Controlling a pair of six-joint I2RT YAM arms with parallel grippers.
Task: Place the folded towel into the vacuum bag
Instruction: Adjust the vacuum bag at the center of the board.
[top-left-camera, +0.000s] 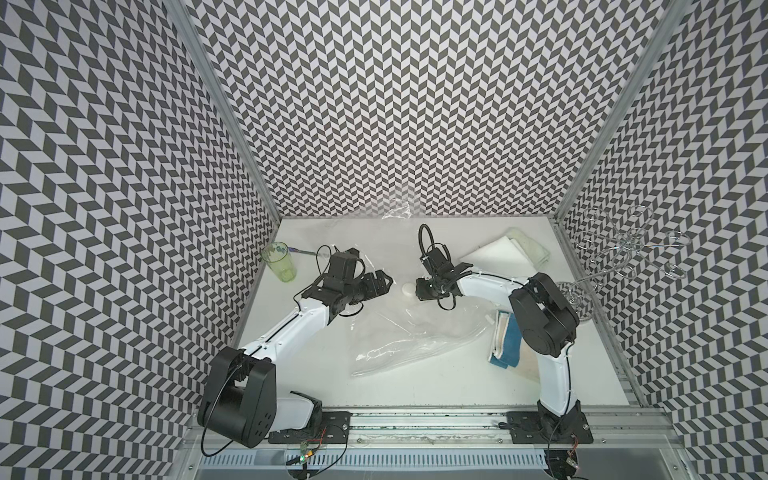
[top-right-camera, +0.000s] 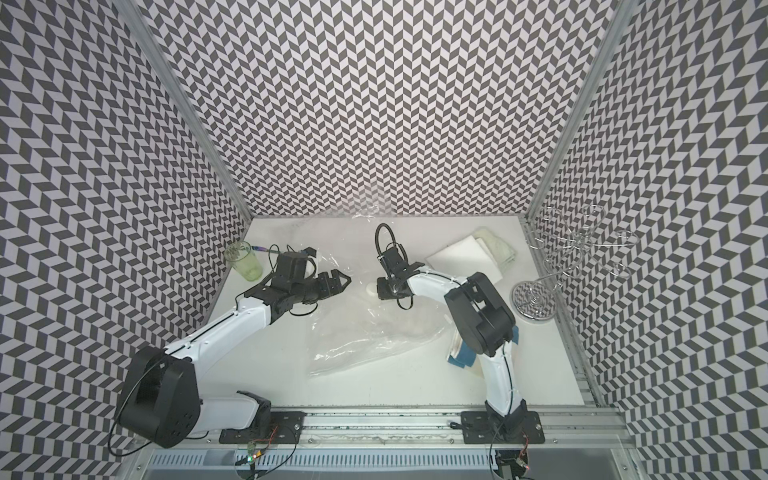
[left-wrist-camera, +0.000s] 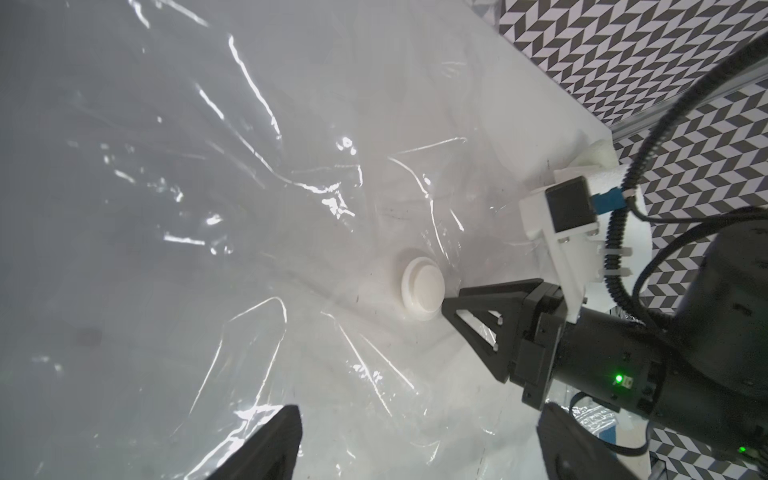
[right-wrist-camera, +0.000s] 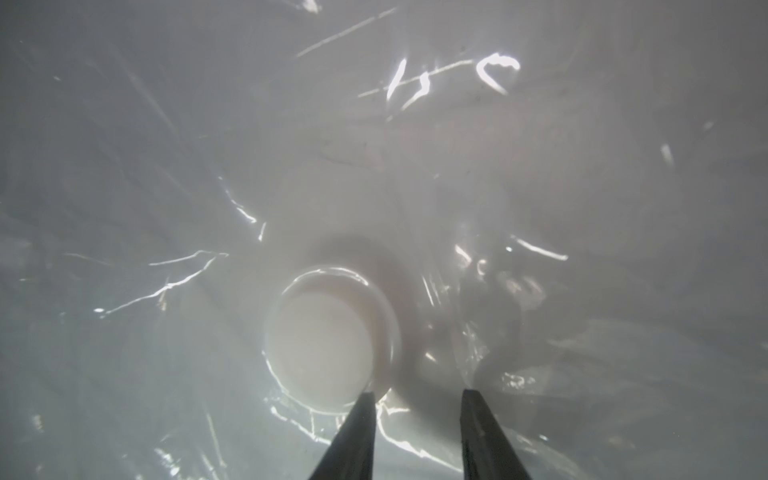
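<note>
Film, clear and crinkly, faces both arms: the vacuum bag (top-left-camera: 415, 345) sprawls over the white table (top-left-camera: 324, 382), with its round white valve cap (top-left-camera: 408, 289) between the two grippers. The right gripper (right-wrist-camera: 417, 395) is at the cap, jaws partly apart with nothing pinched, and one fingertip (right-wrist-camera: 362, 415) touches the cap's rim. The left gripper (left-wrist-camera: 422, 409) hovers on the cap's other side, spread wide and empty. The folded towel (top-left-camera: 508, 343), soft blue-and-white layers, lies outside the bag. It is well away from the cap, toward the right arm's base and just beside the bag's white zip strip (top-left-camera: 489, 323). Its long side runs roughly along that strip, so I judge the right arm nearer for the pickup. The limp film will likely need holding apart.
</note>
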